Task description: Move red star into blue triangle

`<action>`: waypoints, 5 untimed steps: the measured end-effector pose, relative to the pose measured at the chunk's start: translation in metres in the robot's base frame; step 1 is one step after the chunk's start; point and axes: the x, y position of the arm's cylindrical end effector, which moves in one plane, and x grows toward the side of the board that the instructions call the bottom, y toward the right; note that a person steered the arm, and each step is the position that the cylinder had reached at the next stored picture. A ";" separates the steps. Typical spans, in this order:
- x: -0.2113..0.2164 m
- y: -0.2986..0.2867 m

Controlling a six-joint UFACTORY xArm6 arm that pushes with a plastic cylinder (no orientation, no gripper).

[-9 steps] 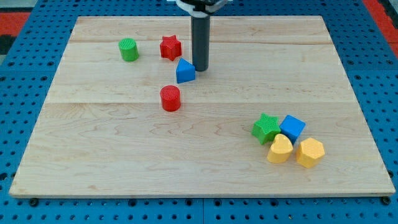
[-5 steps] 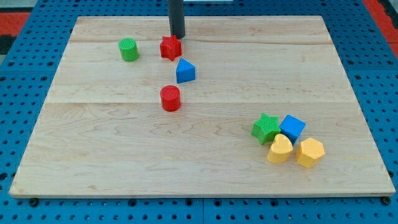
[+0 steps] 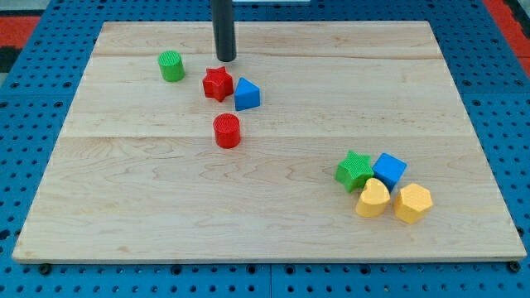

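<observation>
Eight blocks on one board [image 3: 273, 207]. Two red: star [image 3: 217, 84], cylinder [image 3: 227, 131]. Two green: cylinder [image 3: 171, 65], star [image 3: 354, 170]. Two blue: triangle [image 3: 246, 94], cube [image 3: 389, 170]. Two yellow: heart [image 3: 373, 199], hexagon [image 3: 412, 203]. One rod, my tip [image 3: 225, 60].

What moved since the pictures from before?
The red star slid toward the view's bottom and now sits right beside the blue triangle. My tip went from the triangle's right, around the top, to just above the star. The green cylinder, red cylinder and the four-block cluster stayed put.
</observation>
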 end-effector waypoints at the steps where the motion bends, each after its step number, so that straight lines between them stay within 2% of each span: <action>1: 0.025 -0.022; 3: 0.073 -0.034; 4: 0.093 0.010; 5: 0.052 0.011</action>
